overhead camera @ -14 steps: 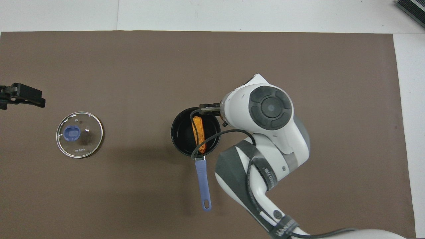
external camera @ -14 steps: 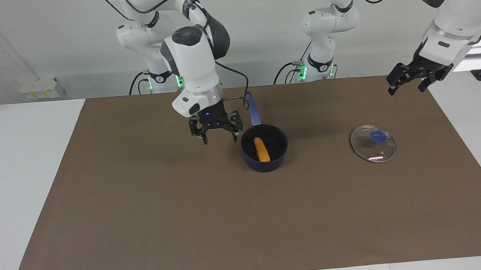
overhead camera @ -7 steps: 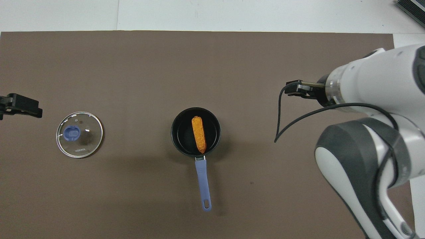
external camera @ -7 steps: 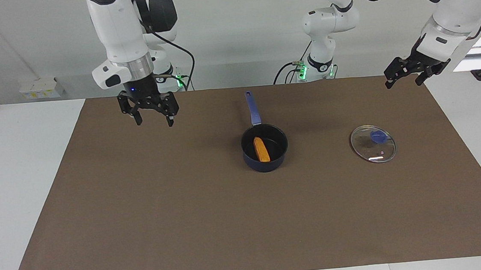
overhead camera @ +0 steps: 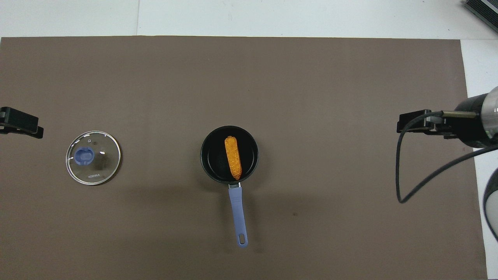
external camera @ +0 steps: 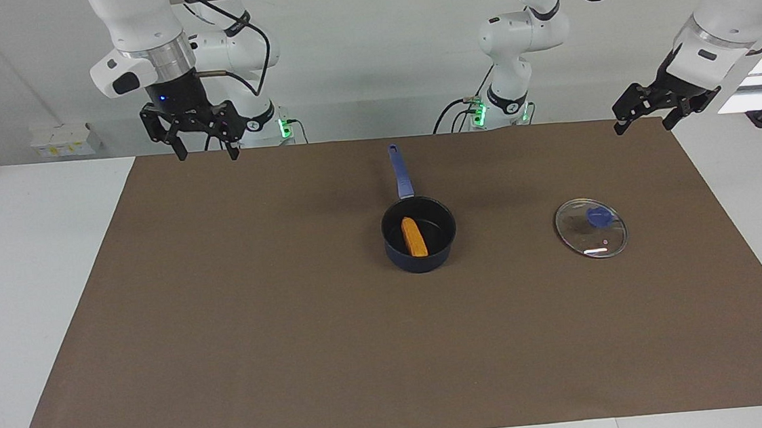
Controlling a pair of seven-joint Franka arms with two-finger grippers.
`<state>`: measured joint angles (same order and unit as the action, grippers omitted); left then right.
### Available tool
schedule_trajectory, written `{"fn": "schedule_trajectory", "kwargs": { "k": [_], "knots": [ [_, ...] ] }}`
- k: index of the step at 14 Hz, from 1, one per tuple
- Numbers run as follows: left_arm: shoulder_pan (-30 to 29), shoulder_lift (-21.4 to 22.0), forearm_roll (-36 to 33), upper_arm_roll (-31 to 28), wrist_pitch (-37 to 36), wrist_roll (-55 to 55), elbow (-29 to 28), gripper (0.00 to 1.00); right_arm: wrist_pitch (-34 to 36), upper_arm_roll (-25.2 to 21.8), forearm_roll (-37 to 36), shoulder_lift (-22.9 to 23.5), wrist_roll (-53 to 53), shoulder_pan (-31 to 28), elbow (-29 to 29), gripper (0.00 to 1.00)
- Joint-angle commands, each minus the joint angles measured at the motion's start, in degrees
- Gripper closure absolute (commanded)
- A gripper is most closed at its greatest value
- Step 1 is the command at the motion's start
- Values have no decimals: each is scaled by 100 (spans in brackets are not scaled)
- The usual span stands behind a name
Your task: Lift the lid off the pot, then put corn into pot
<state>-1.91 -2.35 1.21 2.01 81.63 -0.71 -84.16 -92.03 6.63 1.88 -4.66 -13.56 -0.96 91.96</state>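
The navy pot stands mid-table with its blue handle pointing toward the robots. The orange corn lies inside it. The glass lid with its blue knob lies flat on the mat toward the left arm's end. My right gripper is open and empty, raised over the mat's edge at the right arm's end. My left gripper is open and empty, raised over the mat's corner at the left arm's end.
A brown mat covers the white table. A loose black cable hangs from the right wrist. A small white box stands by the wall at the right arm's end.
My right gripper has drawn back from beside the pot, rising and moving to the right arm's end of the table. The left gripper has shifted slightly outward. Pot, corn and lid have stayed put.
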Motion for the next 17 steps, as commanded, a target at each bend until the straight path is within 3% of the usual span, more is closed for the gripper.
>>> {"fn": "schedule_trajectory", "kwargs": {
  "k": [1,4,17],
  "knots": [
    [77,-47,11,-25,37,88,92,0,291,5,76,140,283,-62,-240,0],
    [77,-20,11,-25,46,97,48,0,291,5,-249,193,679,-71,-249,0],
    [77,-12,11,-25,46,150,13,0,309,-4,-117,105,916,-53,-178,0]
  ]
}}
